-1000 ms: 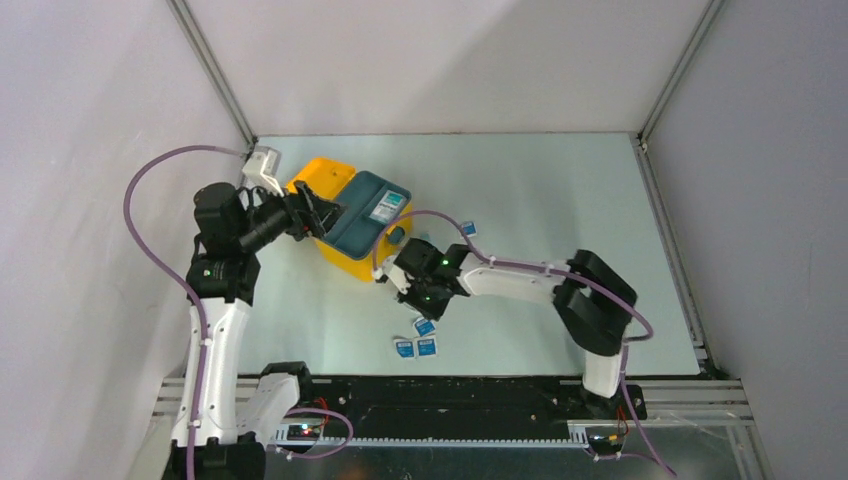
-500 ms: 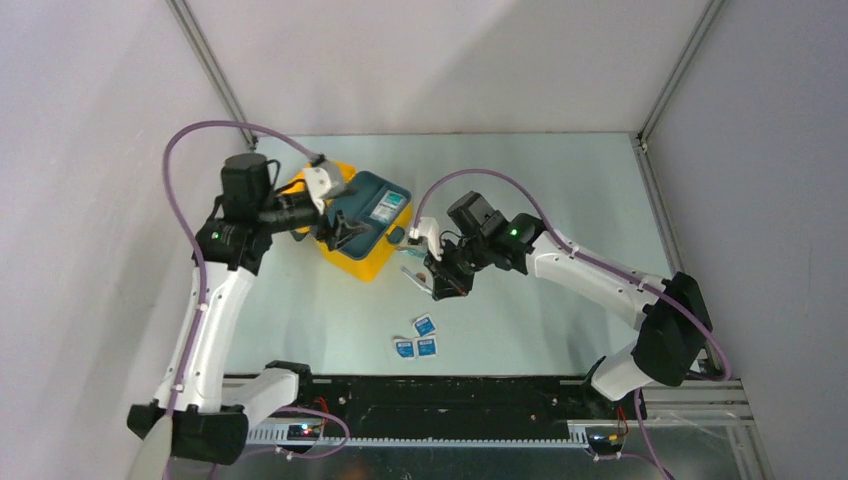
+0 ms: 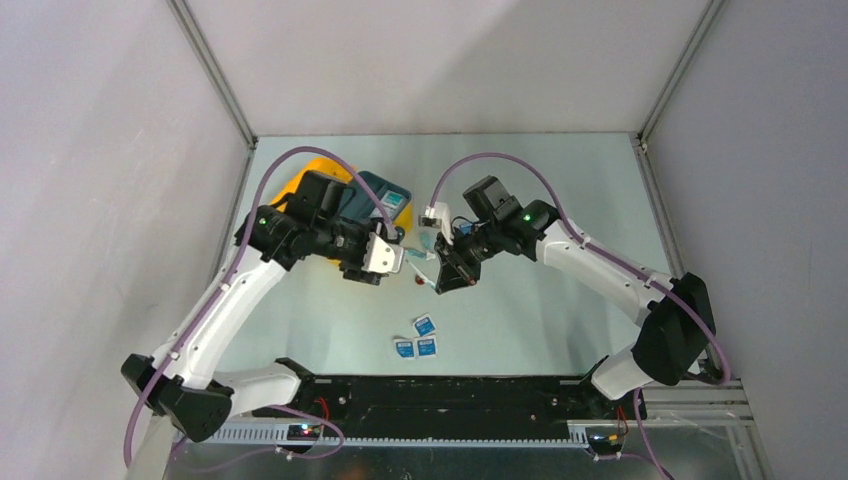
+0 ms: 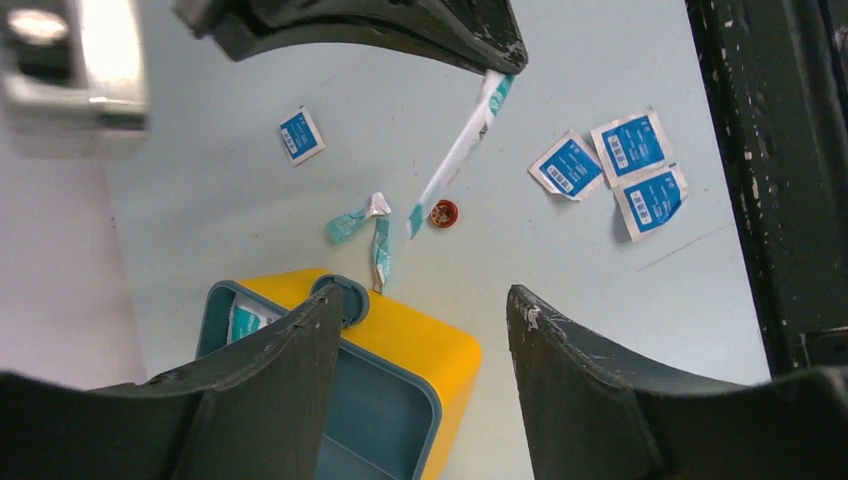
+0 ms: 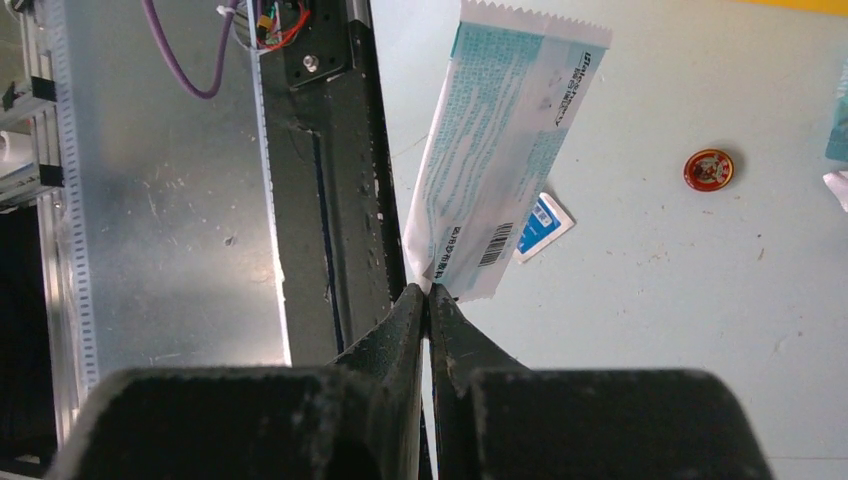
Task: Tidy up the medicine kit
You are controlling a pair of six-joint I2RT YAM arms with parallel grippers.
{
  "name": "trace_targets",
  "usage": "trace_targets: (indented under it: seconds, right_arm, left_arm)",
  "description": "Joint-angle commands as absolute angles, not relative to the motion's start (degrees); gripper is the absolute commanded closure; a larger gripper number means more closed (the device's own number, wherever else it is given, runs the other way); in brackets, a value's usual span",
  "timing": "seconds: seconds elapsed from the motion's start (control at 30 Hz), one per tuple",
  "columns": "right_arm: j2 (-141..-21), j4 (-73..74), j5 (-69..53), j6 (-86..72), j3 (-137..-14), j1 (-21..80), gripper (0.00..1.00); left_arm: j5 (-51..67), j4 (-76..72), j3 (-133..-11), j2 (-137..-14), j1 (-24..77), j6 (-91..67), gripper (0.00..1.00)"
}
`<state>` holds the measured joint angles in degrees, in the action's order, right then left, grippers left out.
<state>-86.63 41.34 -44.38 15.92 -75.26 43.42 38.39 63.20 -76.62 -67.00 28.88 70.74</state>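
Packing step: right gripper (image 5: 428,292), clamped on a long sachet (image 5: 505,140), holds it up over the table; left gripper (image 4: 425,305) nearing it, partly open, empty.

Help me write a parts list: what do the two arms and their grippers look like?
The left arm and right arm have white shells, black joints and a small green light each. A purple cable loops along each. The left gripper and right gripper have dark, curved, scuffed fingers.
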Motion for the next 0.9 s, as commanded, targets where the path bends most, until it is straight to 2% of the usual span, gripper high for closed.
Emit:
trace_targets:
  seconds: [0.0,0.23,0.53,0.77,0.87]
  right_arm:
    - [-84.4,41.4,-48.3,15.1,-78.9,43.0,0.91]
    - [-84.8,41.9,-48.9,14.9,-79.5,42.8,0.91]
    - [-85.3,42.4,-48.9,15.0,-79.6,43.0,0.9]
    - [-86.1,42.4,-49.0,14.9,-79.6,43.0,0.9]
    - [-86.3,42.1,-48.9,14.8,-79.5,42.9,0.86]
  left_arm:
    - [34.6,64.3,-77.2,-68.4,32.3,75.2,0.34]
    - [30.5,64.3,-77.9,-71.3,36.6,76.5,0.43]
    - [28.9,64.3,-79.1,-72.6,39.3,74.5,0.64]
    - [27.4,64.3,-79.6,-72.5,39.6,74.1,0.77]
    - [26.8,64.3,-79.3,-72.5,39.6,73.9,0.84]
